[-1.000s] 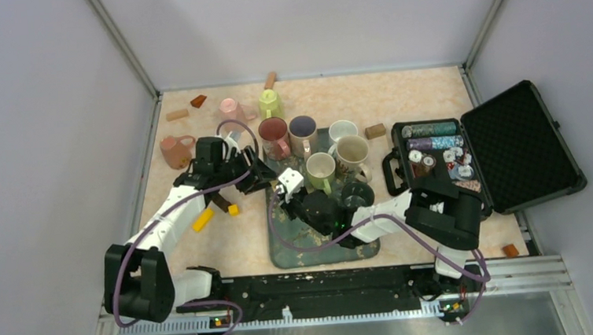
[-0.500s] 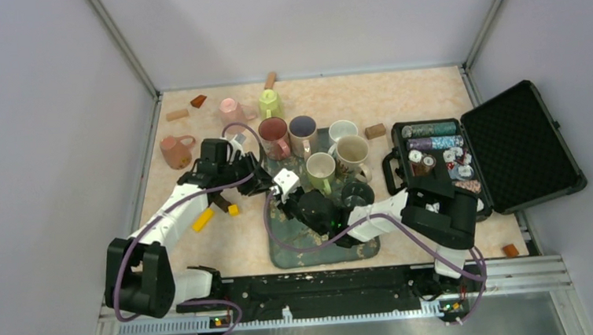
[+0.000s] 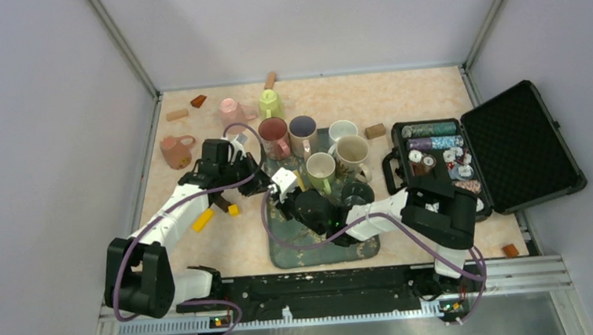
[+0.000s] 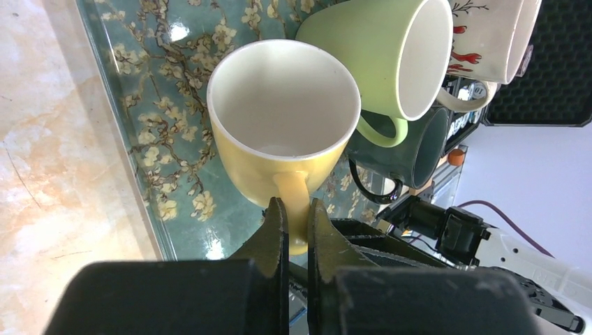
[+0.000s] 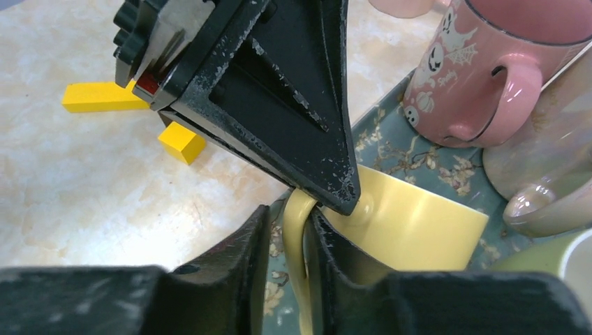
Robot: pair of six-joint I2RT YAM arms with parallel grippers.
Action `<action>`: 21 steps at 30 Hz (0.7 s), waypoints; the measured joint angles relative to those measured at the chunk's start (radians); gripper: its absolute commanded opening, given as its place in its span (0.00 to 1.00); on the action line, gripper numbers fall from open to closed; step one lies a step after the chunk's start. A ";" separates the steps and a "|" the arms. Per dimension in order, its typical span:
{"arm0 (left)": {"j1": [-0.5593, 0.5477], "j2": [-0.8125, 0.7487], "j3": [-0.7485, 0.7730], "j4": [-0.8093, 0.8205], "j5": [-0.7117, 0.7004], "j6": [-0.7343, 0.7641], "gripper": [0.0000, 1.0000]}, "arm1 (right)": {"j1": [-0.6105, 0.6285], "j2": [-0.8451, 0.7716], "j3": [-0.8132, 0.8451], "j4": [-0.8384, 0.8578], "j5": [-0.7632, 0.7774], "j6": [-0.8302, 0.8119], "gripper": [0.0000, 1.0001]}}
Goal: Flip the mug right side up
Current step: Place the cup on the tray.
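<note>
Glossy yellow mug (image 4: 283, 132), white inside, nothing in it. It's over the left edge of the teal blossom-print tray (image 4: 150, 105), with its mouth facing the left wrist cam and its handle nearest that cam.

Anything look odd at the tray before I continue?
The left tool clamps the handle of the yellow mug while the right tool opens around it, the two crowding each other at the tray edge; the mug looks tipped, not upright.

Bright, even light fr above, soft shadows. Glare on tray (image 4: 139, 105) glaze. Wrist cams: foreground blurred, yellow mug (image 4: 269, 171) sharp.
</note>
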 measured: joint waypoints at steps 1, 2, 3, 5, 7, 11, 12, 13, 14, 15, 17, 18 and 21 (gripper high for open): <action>-0.001 0.000 0.000 0.000 -0.001 0.003 0.00 | 0.000 0.000 0.003 -0.006 -0.004 0.010 0.33; -0.002 0.000 0.002 -0.001 -0.001 0.008 0.00 | 0.000 -0.002 0.003 -0.014 -0.009 0.019 0.36; -0.002 0.000 0.003 -0.001 -0.002 0.011 0.00 | 0.000 -0.005 0.003 -0.023 -0.014 0.030 0.39; -0.006 -0.001 0.006 -0.003 -0.005 0.020 0.00 | 0.000 -0.014 0.003 -0.047 -0.024 0.046 0.44; -0.010 -0.006 0.008 -0.004 -0.014 0.027 0.00 | 0.000 -0.029 0.003 -0.072 -0.030 0.063 0.49; -0.022 -0.021 0.008 -0.005 -0.040 0.048 0.00 | 0.000 -0.071 0.003 -0.112 -0.041 0.091 0.58; -0.024 -0.025 0.010 -0.006 -0.048 0.051 0.00 | 0.000 -0.085 0.002 -0.124 -0.045 0.098 0.59; -0.028 -0.028 0.011 -0.008 -0.055 0.056 0.00 | 0.000 -0.098 0.002 -0.133 -0.048 0.105 0.60; -0.032 -0.032 0.013 -0.009 -0.066 0.063 0.00 | -0.001 -0.116 0.001 -0.148 -0.054 0.114 0.61; -0.036 -0.035 0.015 -0.009 -0.075 0.069 0.00 | -0.003 -0.135 0.001 -0.163 -0.060 0.123 0.62; -0.045 -0.043 0.021 -0.015 -0.098 0.082 0.00 | -0.009 -0.171 0.000 -0.187 -0.074 0.139 0.65; -0.050 -0.046 0.023 -0.017 -0.107 0.089 0.00 | -0.012 -0.192 -0.001 -0.202 -0.083 0.148 0.66; -0.068 -0.063 0.024 -0.026 -0.145 0.106 0.00 | -0.023 -0.266 -0.024 -0.242 -0.109 0.169 0.69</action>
